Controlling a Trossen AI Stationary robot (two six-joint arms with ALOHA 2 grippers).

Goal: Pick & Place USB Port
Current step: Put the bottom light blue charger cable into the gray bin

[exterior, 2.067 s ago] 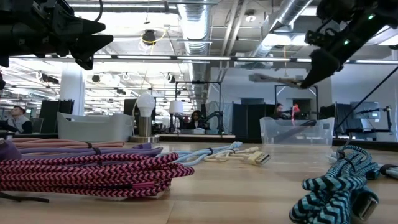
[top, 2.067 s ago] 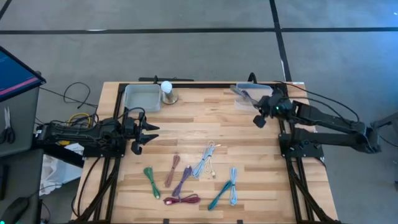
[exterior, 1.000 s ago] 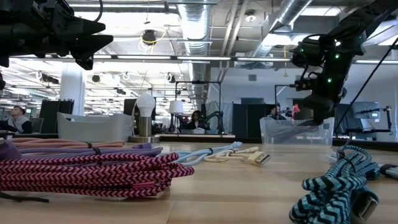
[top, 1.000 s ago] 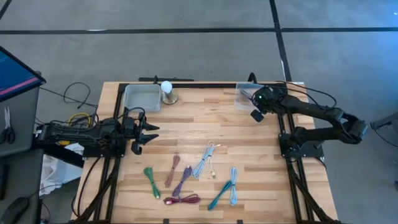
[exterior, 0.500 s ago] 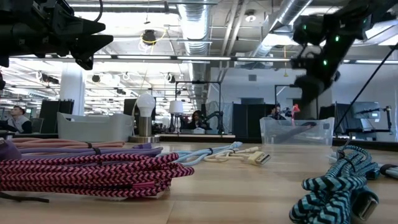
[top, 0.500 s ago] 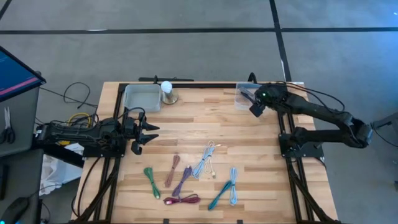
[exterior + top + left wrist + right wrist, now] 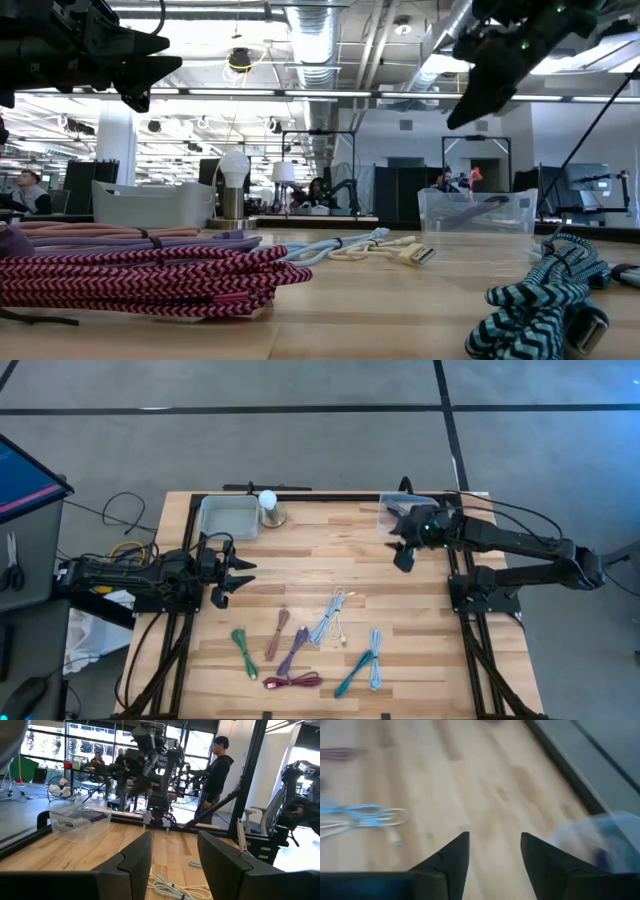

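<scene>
Several coiled USB cables lie on the wooden table: green [image 7: 243,652], brown [image 7: 277,633], purple [image 7: 295,648], magenta [image 7: 293,680], white-blue [image 7: 333,618], teal [image 7: 352,672] and light blue [image 7: 376,658]. A clear bin [image 7: 400,515] at the far right holds a dark purple cable [image 7: 601,854]. My right gripper [image 7: 403,555] hangs open above the table just in front of that bin, with nothing between its fingers [image 7: 492,855]. My left gripper [image 7: 225,575] waits open at the table's left edge, also seen in the low view [image 7: 130,70].
A white bin [image 7: 228,515] and a small lamp with a round bulb [image 7: 268,505] stand at the far left. Bare wood lies between the bins and the cables. People stand in the room beyond the table [image 7: 217,775].
My right gripper has moved from above the clear bin toward the table's near-left, tipping from pointing down to a slant. The dark cable stays in the bin.
</scene>
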